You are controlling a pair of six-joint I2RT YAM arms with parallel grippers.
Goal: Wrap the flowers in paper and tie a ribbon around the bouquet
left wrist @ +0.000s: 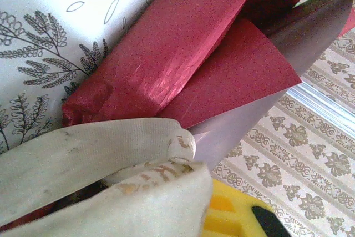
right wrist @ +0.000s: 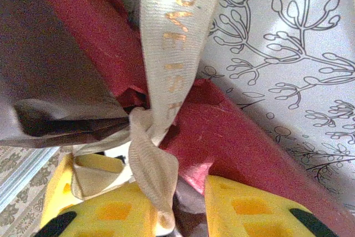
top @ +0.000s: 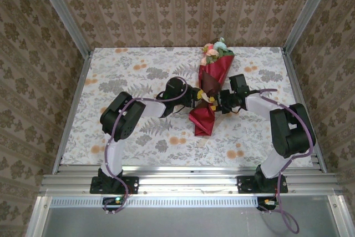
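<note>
**Ana:** Well, the bouquet (top: 214, 73) lies across the middle of the worktop (top: 127, 76), its wide end toward the far wall, and the ribbon (right wrist: 166, 54) is already knotted round its waist.

**Ben:** So the job now is snugging that knot. The left pincer (top: 195, 97) is clenched, on one ribbon end as far as I can judge. The right pincer (right wrist: 191, 215) has its fingers parted, and the other tail lies loose between them.

**Ana:** I'd take that tail close to the knot (right wrist: 138, 123), then draw both ends level and apart, gently. Pull too hard and the paper (left wrist: 183, 43) may crumple, or the cone may swing round.

**Ben:** Plenty is hard to read, though. From above, both pincers crowd the waist and cover the knot. The stems are buried inside the cone, and the flowers (top: 213, 53) are just a small blur of colour. Whether the knot is single or double, I can't tell.
</note>
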